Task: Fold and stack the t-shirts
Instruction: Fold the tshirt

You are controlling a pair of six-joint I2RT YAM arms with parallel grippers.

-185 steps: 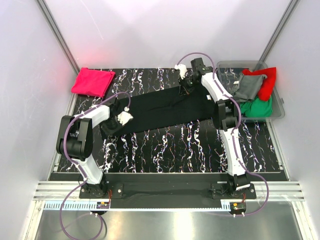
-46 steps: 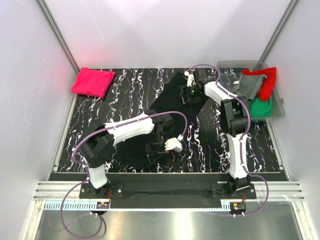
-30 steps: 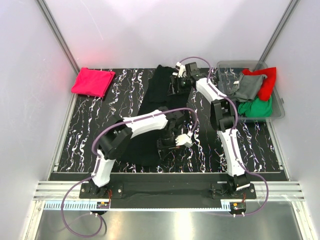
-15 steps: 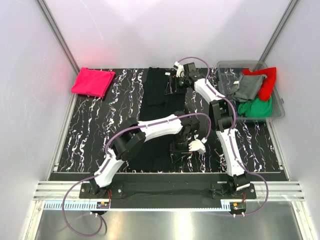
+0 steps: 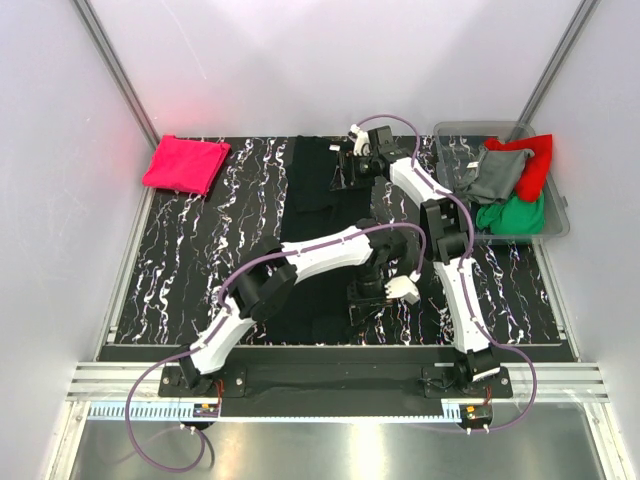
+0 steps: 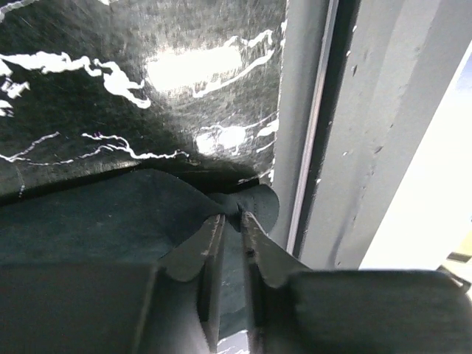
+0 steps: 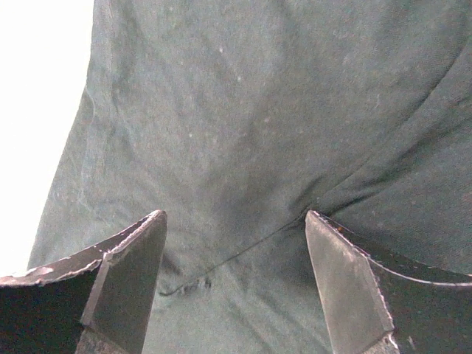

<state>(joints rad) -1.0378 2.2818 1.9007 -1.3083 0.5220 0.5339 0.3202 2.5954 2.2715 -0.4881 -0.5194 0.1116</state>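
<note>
My left claw (image 6: 232, 221) has dragged the big black cloth t-shirt (image 5: 310, 200) round; it now lies 12-to-6 on the tabletop (image 5: 200, 250). That claw pinches its 5 o'clock corner. My right claw (image 7: 234, 236) hangs spread apart over 12.

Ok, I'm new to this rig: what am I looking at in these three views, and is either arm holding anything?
Two robot arms with two-finger grippers are bolted at a marbled table's near edge. The wide picture looks down from above; the other two come from cameras on the wrists. A black t-shirt lies down the middle, a folded pink-red t-shirt sits far left, and a bin on the right holds a grey tee, a red tee and a green tee. The left gripper is pinched shut on the black t-shirt's edge; the right gripper hangs open over it.
</note>
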